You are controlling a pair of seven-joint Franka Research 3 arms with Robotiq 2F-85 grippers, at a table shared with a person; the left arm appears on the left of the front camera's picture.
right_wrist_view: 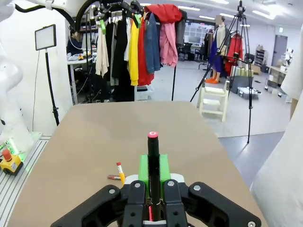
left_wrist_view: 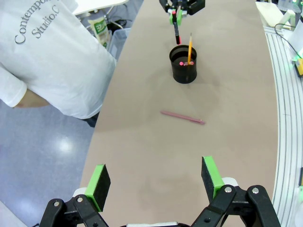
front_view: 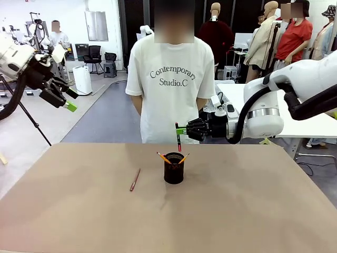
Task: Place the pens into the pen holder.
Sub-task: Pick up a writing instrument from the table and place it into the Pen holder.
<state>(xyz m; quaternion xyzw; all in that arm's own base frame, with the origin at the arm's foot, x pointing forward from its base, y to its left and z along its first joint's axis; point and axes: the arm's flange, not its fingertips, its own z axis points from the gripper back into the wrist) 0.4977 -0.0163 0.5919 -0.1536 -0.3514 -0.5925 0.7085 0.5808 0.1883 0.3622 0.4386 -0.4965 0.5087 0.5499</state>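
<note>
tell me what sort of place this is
Probably a robotics lab or test studio, not a home: a rack of hanging clothes, a tripod and a light panel on a stand sit beyond the work table.

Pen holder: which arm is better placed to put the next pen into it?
Right. The right gripper is shut on the black pen, upright just above the pen holder. The left gripper is open and empty, raised at the table's left side, far from the holder.
</note>
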